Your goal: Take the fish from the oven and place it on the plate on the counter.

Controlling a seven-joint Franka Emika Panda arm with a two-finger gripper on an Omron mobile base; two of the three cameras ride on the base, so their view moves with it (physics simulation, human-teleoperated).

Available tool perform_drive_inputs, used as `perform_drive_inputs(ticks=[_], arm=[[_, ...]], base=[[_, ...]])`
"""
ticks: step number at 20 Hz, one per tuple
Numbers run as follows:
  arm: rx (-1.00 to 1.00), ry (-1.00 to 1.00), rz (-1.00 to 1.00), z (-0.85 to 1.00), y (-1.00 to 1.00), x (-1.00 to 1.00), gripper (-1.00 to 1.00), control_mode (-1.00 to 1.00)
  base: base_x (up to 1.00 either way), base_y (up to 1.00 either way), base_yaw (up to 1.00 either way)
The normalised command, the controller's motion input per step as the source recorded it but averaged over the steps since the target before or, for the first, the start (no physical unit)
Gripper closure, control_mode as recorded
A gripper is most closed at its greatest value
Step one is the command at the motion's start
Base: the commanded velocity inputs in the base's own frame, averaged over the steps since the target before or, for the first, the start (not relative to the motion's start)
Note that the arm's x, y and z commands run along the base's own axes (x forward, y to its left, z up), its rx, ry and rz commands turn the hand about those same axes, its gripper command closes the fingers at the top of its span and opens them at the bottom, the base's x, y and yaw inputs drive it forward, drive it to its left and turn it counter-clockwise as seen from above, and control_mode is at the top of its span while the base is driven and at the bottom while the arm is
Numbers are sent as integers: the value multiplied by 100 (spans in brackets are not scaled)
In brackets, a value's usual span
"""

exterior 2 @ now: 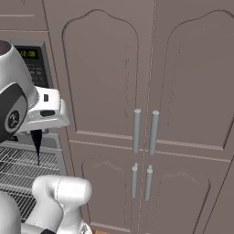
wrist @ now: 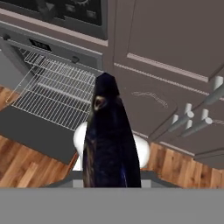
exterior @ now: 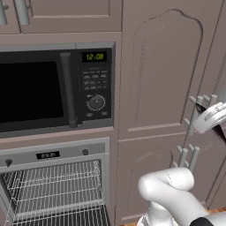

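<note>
At the far left we see the black microwave [exterior: 55,88] set into the cabinet wall, its green clock lit. Directly beneath it sits the oven [exterior: 55,185], its door dropped open and its wire racks [exterior: 57,187] bare.

Moving right, the white arm rises in front of tall mauve cabinet doors [exterior 2: 137,91] with silver bar handles. In the right base view the fish [exterior 2: 36,144] hangs as a thin dark sliver below the hand, just inside the oven's right edge. The hand view shows it close up: a dark, glossy body with one pale eye, standing up from the bottom of that picture, the open oven door to its left and wooden floor [wrist: 26,166] below.

The tool [exterior 2: 36,133] is closed narrow on the fish (its tips are hidden behind the body, so we judge the grip from the way the fish hangs).

We judge the removal step done and the carry under way. Neither plate nor bench is in sight, so the next move likely calls for turning or driving toward the bench, keeping the grip firm, then lowering the fish over the plate.
</note>
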Motion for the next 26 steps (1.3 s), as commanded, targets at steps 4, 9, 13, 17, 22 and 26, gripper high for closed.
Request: perform_drive_inputs(ticks=[4,9,13,17,22,26], arm=[[-4,7,-11,-4,0,3,100,-100],[0,2,-9,-23,0,5,100,-100],[-1,5,0,-4,-4,52,100,-100],[-3,7,0,-3,0,39,100,-100],[0,3,0,0,0,32,100,-100],[0,4,-1,-3,0,28,100,-100]], base=[[0,0,0],[0,0,0],[0,0,0],[0,0,0],[0,0,0],[0,0,0]])
